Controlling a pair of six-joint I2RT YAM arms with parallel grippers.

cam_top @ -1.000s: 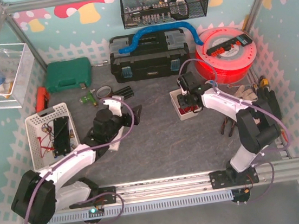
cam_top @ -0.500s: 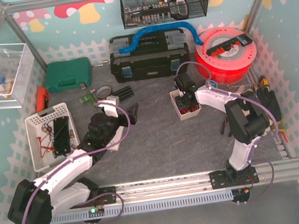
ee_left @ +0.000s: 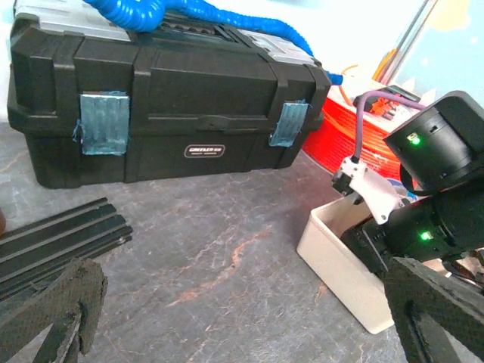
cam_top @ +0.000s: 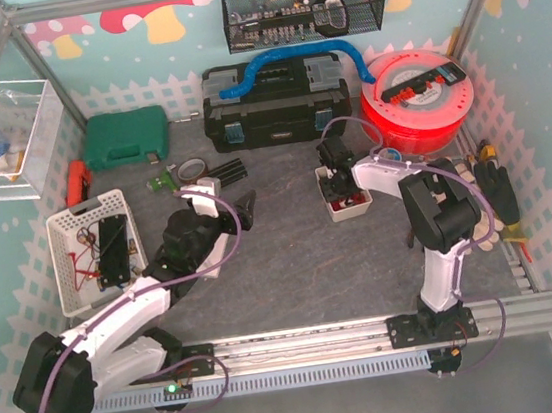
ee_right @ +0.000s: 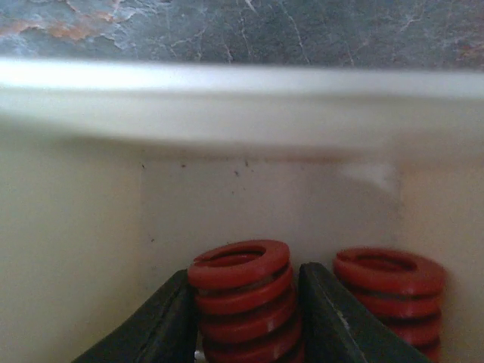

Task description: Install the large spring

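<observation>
Bin [ee_right: 242, 91] holds two springs [ee_right: 238, 291], right end effector [ee_right: 246, 318] around one, not yet gripping it.

Newly, right fingers [ee_right: 330, 321] on either side of red spring [ee_right: 240, 295]

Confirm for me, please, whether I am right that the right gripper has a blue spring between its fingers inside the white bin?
Not quite: the spring between the fingers of the right gripper is red, not blue, as the right wrist view shows. The rest stands: it is inside the white bin, with a second red one beside it.
</observation>
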